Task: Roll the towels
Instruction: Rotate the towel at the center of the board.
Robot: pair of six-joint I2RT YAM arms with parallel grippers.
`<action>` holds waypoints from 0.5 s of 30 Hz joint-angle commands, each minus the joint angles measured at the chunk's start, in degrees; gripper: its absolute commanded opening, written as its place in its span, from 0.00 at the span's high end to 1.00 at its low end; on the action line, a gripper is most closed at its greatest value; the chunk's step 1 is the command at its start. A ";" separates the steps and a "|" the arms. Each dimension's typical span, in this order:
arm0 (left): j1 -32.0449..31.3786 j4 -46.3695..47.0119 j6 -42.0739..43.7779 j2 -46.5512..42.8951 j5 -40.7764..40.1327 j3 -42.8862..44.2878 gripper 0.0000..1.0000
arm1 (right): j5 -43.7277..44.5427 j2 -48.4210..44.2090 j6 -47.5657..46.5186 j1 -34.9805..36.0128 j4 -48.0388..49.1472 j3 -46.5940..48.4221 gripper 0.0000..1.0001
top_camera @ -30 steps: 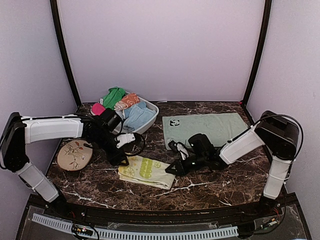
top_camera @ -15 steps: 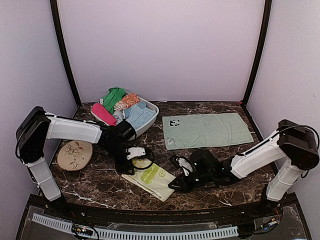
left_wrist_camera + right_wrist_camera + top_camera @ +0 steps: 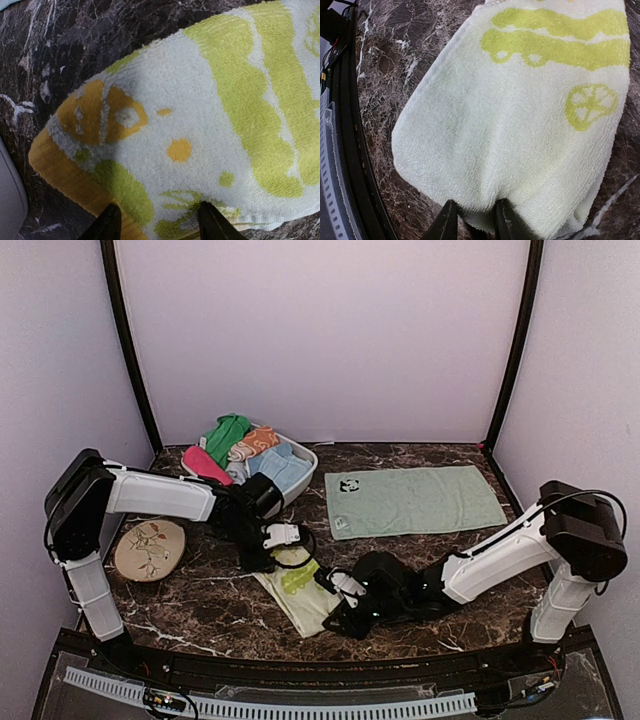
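The yellow-lime patterned towel (image 3: 298, 586) lies folded on the marble table, slanting from back left to front right. My left gripper (image 3: 271, 556) is part open at its far end; in the left wrist view the gripper (image 3: 159, 226) rests at the towel's (image 3: 190, 125) edge. My right gripper (image 3: 336, 616) is shut on the near end; in the right wrist view the gripper (image 3: 475, 222) bunches the cloth (image 3: 520, 125). The pale mint towel (image 3: 415, 498) with the panda patch lies flat at the back right. The hot-pink towel (image 3: 205, 466) lies in the basket.
A white basket (image 3: 308, 457) with several coloured cloths stands at the back left. An oval flowered plate (image 3: 150, 547) lies left of my left gripper. The table's black front rail (image 3: 350, 125) runs close to the towel's near end.
Both grippers turned the yellow-lime towel from crosswise to slanted. The right arm swung left and nearer, the left arm reached farther right.
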 commanded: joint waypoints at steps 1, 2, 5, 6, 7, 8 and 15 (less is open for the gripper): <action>0.48 1.25 5.17 2.41 -7.42 2.16 0.44 | 0.28 3.65 -1.50 2.00 -1.23 2.60 0.74; 0.49 1.38 6.17 2.42 -7.78 2.92 0.43 | 0.10 4.33 -1.55 2.31 -1.48 3.34 0.74; 0.49 2.52 9.98 1.37 -9.63 4.76 0.36 | -0.34 5.75 -1.77 2.93 -2.31 4.89 0.74; 0.45 3.03 11.23 0.57 -10.03 5.16 0.33 | -0.37 5.90 -1.77 3.04 -2.31 5.07 0.74; 0.48 3.89 12.33 -0.29 -10.33 5.37 0.31 | -0.48 6.07 -1.77 3.09 -2.20 5.17 0.74; 0.55 4.79 12.84 -1.14 -10.44 5.65 0.26 | -0.59 6.06 -1.82 3.10 -2.05 5.21 0.74; 4.84 -5.14 1.65 -2.75 0.20 17.60 0.01 | 4.61 2.20 -6.09 4.45 0.38 4.35 0.68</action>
